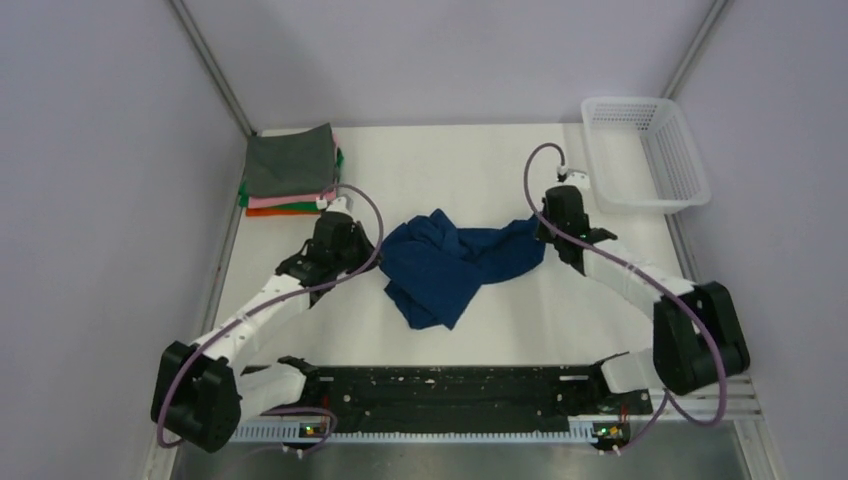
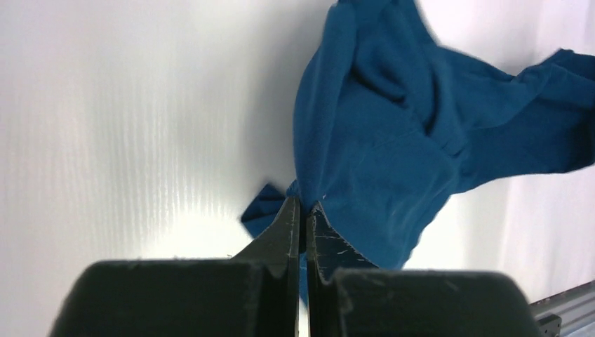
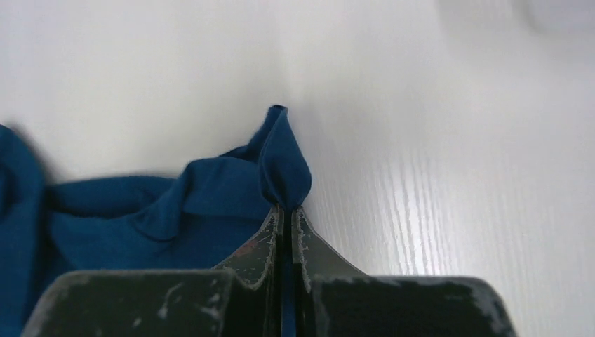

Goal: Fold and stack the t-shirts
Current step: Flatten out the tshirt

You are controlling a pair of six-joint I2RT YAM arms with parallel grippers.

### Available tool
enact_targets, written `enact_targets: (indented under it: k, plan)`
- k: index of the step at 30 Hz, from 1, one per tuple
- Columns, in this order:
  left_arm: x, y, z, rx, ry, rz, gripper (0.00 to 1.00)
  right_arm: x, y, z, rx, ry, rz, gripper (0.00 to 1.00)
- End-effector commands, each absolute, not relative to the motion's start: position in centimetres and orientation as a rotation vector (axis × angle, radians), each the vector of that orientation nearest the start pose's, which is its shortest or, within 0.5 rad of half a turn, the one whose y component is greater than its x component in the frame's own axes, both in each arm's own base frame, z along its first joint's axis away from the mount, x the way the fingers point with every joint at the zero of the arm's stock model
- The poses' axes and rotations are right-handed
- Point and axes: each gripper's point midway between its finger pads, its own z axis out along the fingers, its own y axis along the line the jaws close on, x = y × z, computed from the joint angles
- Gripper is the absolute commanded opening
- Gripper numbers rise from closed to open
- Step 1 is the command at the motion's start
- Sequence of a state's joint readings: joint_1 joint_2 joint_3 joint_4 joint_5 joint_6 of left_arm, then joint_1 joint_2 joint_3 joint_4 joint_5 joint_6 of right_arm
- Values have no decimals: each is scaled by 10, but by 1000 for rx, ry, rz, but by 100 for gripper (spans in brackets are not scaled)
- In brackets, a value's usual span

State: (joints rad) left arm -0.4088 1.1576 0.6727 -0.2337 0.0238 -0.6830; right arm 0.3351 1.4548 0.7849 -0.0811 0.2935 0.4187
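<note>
A crumpled navy blue t-shirt (image 1: pixel 455 262) lies bunched in the middle of the table. My left gripper (image 1: pixel 372 250) is at its left edge, shut on a fold of the navy cloth (image 2: pixel 365 168). At the shirt's right end my right gripper (image 1: pixel 541 228) is shut on a pinched peak of the same cloth (image 3: pixel 284 165). A stack of folded t-shirts (image 1: pixel 291 170), grey on top with pink, green and orange beneath, sits at the back left corner.
A white mesh basket (image 1: pixel 646 152) stands at the back right corner. Bare white table (image 1: pixel 460 165) lies behind the shirt, less of it in front. The black base rail (image 1: pixel 440 390) runs along the near edge.
</note>
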Motion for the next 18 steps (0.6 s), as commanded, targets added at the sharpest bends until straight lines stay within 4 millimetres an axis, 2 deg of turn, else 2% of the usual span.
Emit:
enact_targets:
  k: [1, 3, 4, 8, 13, 16, 18]
  plan:
    - [298, -148, 177, -264, 2145, -562, 0, 368, 74, 174, 271, 1968, 37, 0]
    - [293, -147, 204, -229, 2083, -590, 0, 359, 72, 206, 263, 1884, 75, 0]
    - [290, -148, 221, -208, 2048, -613, 0, 352, 72, 228, 261, 1825, 114, 0]
    - [271, -144, 305, -116, 1842, -677, 0, 327, 71, 306, 219, 1643, 216, 0]
    - [221, -133, 424, 7, 1531, -775, 0, 284, 64, 422, 157, 1413, 299, 0]
    - [184, -124, 483, 61, 1369, -828, 0, 251, 60, 483, 106, 1284, 344, 0]
    - [164, -119, 513, 83, 1275, -856, 0, 227, 59, 517, 63, 1198, 375, 0]
